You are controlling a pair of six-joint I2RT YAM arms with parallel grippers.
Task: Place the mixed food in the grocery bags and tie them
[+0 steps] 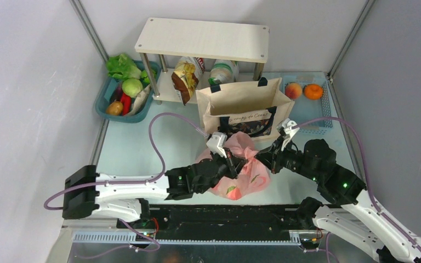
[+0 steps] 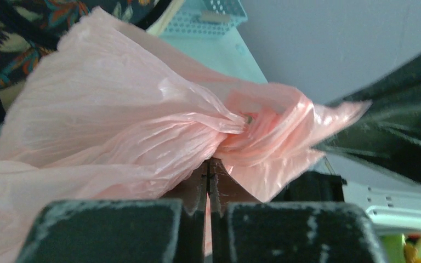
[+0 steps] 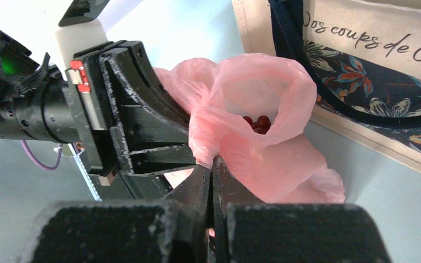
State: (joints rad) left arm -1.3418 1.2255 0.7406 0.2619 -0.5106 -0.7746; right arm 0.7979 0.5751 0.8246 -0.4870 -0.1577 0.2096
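Observation:
The pink plastic grocery bag point(image 1: 241, 178) lies on the table in front of the beige canvas tote point(image 1: 241, 104), which stands upright and open. My left gripper point(image 1: 231, 163) is shut on a gathered fold of the pink bag point(image 2: 115, 109), just below a twisted bunch of film point(image 2: 246, 118). From the other side, my right gripper point(image 3: 212, 160) is shut on the bag's rim point(image 3: 263, 93). Dark red grapes point(image 3: 257, 121) show inside the bag's mouth. The two grippers sit close together, and the left one's fingers point(image 3: 159, 156) nearly touch my right fingertips.
A white shelf point(image 1: 203, 38) stands at the back, with a crisp packet point(image 1: 185, 79) and a white pack point(image 1: 223, 71) under it. A teal basket point(image 1: 103, 98) of vegetables is at back left. At back right, a blue basket point(image 1: 320, 118) holds a peach and an orange.

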